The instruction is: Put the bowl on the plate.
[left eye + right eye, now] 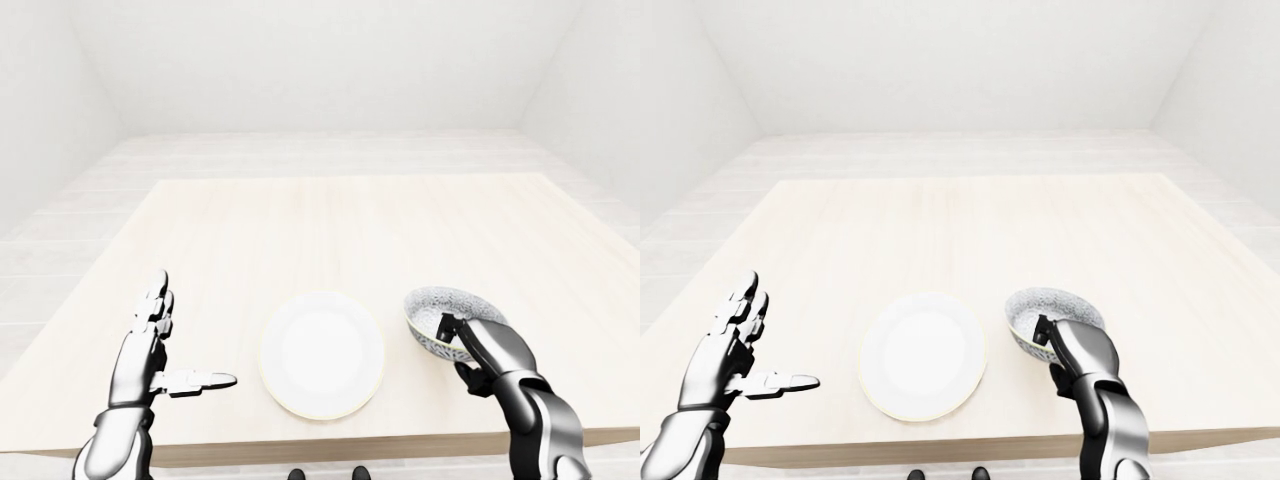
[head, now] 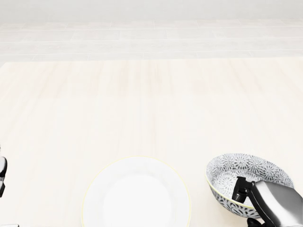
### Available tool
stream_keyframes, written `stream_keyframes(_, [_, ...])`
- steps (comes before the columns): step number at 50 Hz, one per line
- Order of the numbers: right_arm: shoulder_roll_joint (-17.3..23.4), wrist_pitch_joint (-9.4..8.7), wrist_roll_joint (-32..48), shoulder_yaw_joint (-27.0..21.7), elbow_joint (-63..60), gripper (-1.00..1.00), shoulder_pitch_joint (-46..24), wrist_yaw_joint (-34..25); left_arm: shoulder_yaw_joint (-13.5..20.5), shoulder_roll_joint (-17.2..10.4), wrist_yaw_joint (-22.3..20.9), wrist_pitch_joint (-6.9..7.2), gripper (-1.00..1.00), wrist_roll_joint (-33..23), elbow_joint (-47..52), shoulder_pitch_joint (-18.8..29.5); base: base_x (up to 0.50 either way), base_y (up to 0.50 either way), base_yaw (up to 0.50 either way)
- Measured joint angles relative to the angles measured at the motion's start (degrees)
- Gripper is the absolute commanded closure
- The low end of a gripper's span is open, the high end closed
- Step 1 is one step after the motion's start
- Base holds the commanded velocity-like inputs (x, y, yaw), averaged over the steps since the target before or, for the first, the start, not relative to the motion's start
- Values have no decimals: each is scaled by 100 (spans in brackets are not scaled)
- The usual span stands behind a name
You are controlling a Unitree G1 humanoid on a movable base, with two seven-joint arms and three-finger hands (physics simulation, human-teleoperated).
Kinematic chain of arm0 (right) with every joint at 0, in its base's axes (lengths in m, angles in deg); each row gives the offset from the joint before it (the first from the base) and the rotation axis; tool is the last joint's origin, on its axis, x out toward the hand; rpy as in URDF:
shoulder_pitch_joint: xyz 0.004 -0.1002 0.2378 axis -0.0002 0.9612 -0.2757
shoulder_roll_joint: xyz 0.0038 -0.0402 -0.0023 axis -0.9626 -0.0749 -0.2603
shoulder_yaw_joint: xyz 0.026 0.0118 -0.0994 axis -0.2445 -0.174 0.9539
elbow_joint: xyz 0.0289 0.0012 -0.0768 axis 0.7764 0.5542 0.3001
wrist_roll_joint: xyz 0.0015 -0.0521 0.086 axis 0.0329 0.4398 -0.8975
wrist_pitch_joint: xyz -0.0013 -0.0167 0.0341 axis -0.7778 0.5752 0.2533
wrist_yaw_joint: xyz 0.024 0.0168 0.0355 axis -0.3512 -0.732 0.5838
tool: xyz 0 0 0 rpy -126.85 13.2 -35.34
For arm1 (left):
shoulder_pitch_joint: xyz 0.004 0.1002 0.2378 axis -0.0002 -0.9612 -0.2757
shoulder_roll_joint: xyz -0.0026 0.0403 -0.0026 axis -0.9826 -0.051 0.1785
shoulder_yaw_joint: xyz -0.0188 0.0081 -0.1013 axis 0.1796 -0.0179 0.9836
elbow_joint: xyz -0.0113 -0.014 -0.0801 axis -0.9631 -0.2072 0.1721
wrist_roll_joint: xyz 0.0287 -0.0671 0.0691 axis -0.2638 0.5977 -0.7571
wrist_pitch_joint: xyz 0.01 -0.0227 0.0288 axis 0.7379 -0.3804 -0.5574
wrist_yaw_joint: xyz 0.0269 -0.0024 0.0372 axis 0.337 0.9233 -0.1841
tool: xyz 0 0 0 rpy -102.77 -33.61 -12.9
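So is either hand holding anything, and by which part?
Right hand grips the bowl by its rim, lower right in the left-eye view; left hand open, empty.

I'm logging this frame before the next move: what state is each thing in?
Plate: empty, flat on the table.
Bowl: empty, right of the plate, not on it, gripped at its rim.
Right hand: shut on the bowl's rim.
Left hand: open, holding nothing.

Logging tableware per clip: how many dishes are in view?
2: a white plate near the table's bottom edge in the left-eye view, and a patterned bowl to its right, held by the right hand.
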State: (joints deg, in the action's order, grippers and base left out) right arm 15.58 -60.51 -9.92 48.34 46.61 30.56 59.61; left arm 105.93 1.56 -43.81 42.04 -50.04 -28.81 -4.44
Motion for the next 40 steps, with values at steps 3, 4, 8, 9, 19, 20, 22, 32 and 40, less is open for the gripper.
stream_keyframes(3, [19, 70, 42, -23, -93, 69, -36, -92, -4, -4, 6, 0, -100, -2, -11, 1, 0, 0, 0])
stream_keyframes(4, [25, 95, 57, -30, -124, 69, -47, -122, -5, -5, 8, 0, -100, -2, -14, 2, 0, 0, 0])
stream_keyframes(8, [37, 196, 117, -58, -254, 70, -97, -252, -12, -11, 17, 0, -100, -5, -33, 8, 0, 0, 0])
stream_keyframes(9, [37, 221, 131, -65, -283, 71, -107, -279, -14, -13, 20, 0, -100, -5, -38, 10, 0, 0, 0])
stream_keyframes(19, [16, 479, 266, -104, -523, 70, -170, -425, -38, -36, 40, 0, -100, -8, -75, 39, 0, 0, 0])
stream_keyframes(20, [16, 510, 273, -108, -542, 70, -174, -422, -41, -39, 41, 0, -100, -8, -78, 41, 0, 0, 0])
stream_keyframes(22, [17, 580, 289, -116, -581, 71, -181, -413, -45, -44, 44, 0, -100, -8, -82, 47, 0, 0, 0])
stream_keyframes(32, [18, 647, 316, -115, -806, 70, -260, -348, -68, -63, 60, 0, -100, -11, -85, 70, 0, 0, 0])
stream_keyframes(40, [2, 647, 312, -75, -932, 69, -319, -269, -91, -80, 81, 0, -100, -22, -96, 98, 0, 0, 0])
